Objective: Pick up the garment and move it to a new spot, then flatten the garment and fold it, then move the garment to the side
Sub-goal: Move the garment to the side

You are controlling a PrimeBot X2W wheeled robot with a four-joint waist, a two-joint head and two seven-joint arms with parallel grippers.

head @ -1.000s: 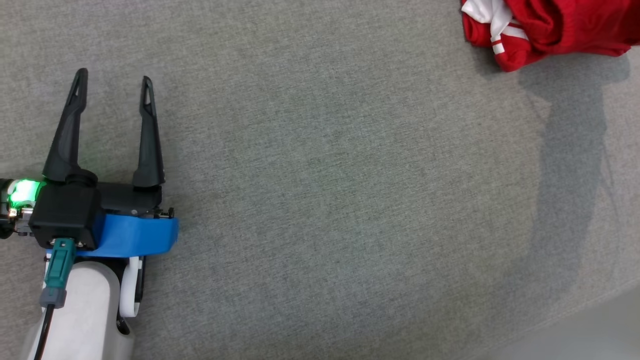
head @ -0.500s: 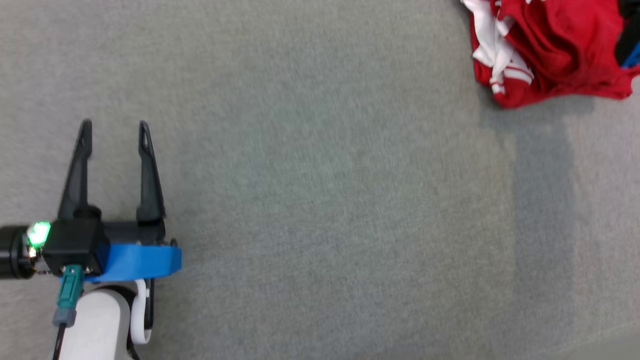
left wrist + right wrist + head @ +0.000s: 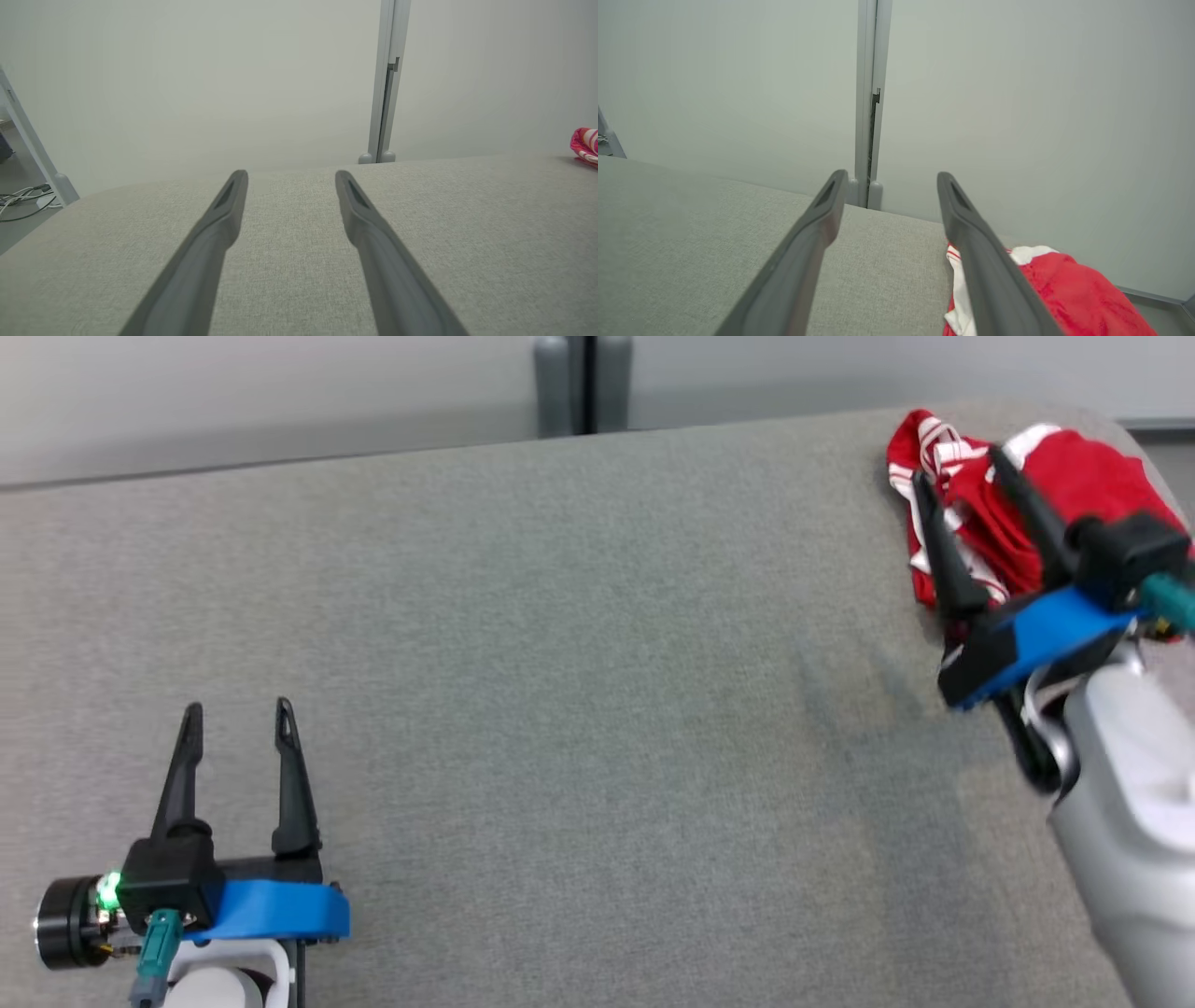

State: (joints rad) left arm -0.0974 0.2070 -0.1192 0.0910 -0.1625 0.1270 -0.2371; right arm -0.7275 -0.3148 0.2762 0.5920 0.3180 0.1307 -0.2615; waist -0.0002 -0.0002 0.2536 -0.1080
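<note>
Head view: a crumpled red and white cloth garment (image 3: 1097, 476) lies in a heap at the far right corner of the wide bench (image 3: 597, 616), which is covered with grey fabric. The right gripper (image 3: 959, 465) is over this heap, and its two long dark fingers (image 3: 943, 551) stand apart with nothing between them. They do not touch the cloth. The left gripper (image 3: 238, 705) is at the near left, well apart from the garment, with its fingers (image 3: 180, 775) also spread over bare bench. A grey post (image 3: 581, 383) stands behind the far edge.

Left wrist view: the spread fingers point over the empty grey surface, and a small red piece of the garment shows at the far right. Some cables (image 3: 18, 198) lie on the floor (image 3: 14, 228) beyond the left end of the bench.

Right wrist view: the garment lies under and beside the right-hand finger, which hides part of it. The gap between the fingers shows bare bench.

I judge the garment to be light, soft and limp. It will sag and unfold when lifted, so a pinch on a raised fold or on the white striped trim seems best. The heap sits close to the rounded corner and could slide off the edge. The large free middle of the bench gives good room for spreading and folding.
</note>
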